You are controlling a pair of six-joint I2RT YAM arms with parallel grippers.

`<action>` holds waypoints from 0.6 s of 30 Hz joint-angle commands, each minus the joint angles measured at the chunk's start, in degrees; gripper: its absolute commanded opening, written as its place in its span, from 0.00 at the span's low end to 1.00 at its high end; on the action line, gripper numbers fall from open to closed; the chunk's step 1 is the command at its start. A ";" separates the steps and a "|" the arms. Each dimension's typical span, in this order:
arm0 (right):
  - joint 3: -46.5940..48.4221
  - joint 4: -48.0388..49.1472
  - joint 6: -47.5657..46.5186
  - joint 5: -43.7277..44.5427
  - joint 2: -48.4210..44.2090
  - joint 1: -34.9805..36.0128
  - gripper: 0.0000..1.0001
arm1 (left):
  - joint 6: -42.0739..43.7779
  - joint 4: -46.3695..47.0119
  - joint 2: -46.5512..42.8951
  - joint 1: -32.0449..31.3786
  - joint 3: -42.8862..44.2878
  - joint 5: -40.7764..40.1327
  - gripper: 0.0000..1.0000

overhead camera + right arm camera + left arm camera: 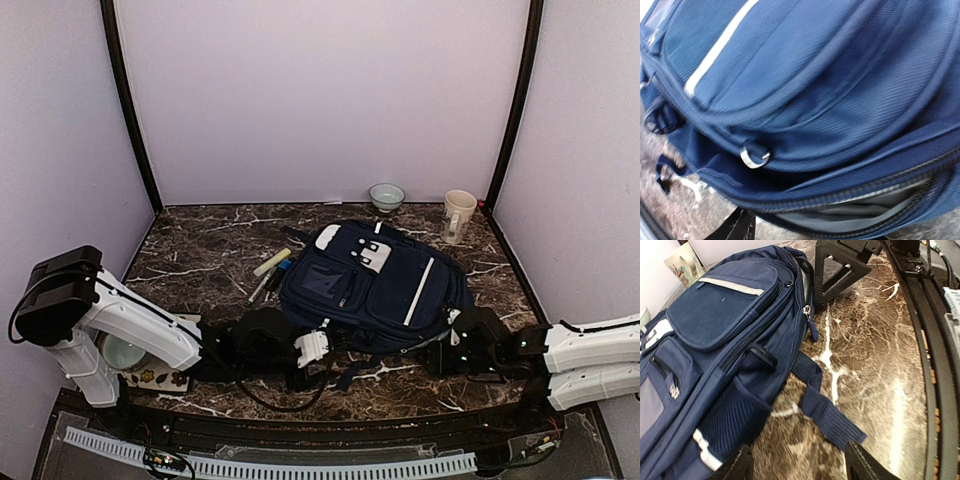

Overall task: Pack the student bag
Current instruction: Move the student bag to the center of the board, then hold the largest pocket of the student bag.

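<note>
The student bag (375,285) is a navy backpack with white stripes, lying flat in the middle of the marble table. My left gripper (312,350) is at its near left corner and stands open over bare marble (800,470). A loose strap (832,417) ends just short of its right finger (865,465). My right gripper (447,345) is pressed against the bag's near right edge. In the right wrist view only its left finger (737,227) shows, set wide of the centre. The bag's partly unzipped opening (865,207), with grey lining, lies across the gap.
Several pens and markers (270,270) lie left of the bag. A small bowl (387,196) and a white mug (458,215) stand by the back wall. A plate with a bowl (130,355) sits at the near left. A metal ring (755,156) hangs on the bag.
</note>
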 commanded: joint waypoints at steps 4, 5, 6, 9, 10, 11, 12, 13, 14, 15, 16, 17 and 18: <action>1.34 -0.96 -3.06 -4.92 -6.40 -0.32 0.59 | 9.86 -1.74 6.77 -0.30 7.99 -3.94 0.65; 1.19 -1.31 -3.06 -4.96 -7.41 -0.32 0.59 | 11.23 -2.15 7.20 -0.31 8.44 -4.91 0.65; 1.08 -1.63 -3.08 -5.01 -8.21 -0.32 0.60 | 12.23 -2.68 7.56 -0.31 8.82 -5.70 0.65; 0.94 -2.16 -3.15 -5.21 -9.86 -0.28 0.61 | 14.93 -3.62 9.08 0.06 9.66 -8.13 0.66; 1.00 -2.33 -3.22 -5.24 -10.10 -0.32 0.61 | 15.33 -4.52 9.56 0.30 10.29 -8.62 0.66; 1.17 -2.61 -3.28 -5.27 -10.24 -0.28 0.61 | 15.75 -5.19 10.01 0.58 10.82 -9.25 0.66; 1.38 -2.91 -3.40 -5.34 -10.20 -0.25 0.61 | 16.33 -5.36 10.45 0.84 11.06 -9.81 0.66; 1.57 -3.17 -3.46 -5.52 -10.12 -0.31 0.61 | 16.80 -5.44 10.88 1.07 11.23 -10.42 0.66; 1.74 -3.49 -3.57 -5.80 -10.03 -0.30 0.61 | 17.33 -5.45 11.21 1.28 11.34 -10.86 0.65; 1.93 -3.73 -3.59 -6.04 -9.97 -0.30 0.62 | 17.71 -5.57 11.58 1.59 11.46 -11.08 0.65; 2.11 -3.96 -3.63 -6.38 -10.00 -0.30 0.62 | 18.01 -5.62 11.91 1.93 11.44 -11.29 0.65; 2.23 -4.15 -3.67 -6.67 -10.03 -0.32 0.62 | 18.17 -5.62 12.15 2.32 11.36 -11.34 0.65; 2.33 -4.26 -3.68 -6.98 -10.16 -0.32 0.62 | 18.15 -5.67 12.19 2.71 11.25 -11.11 0.65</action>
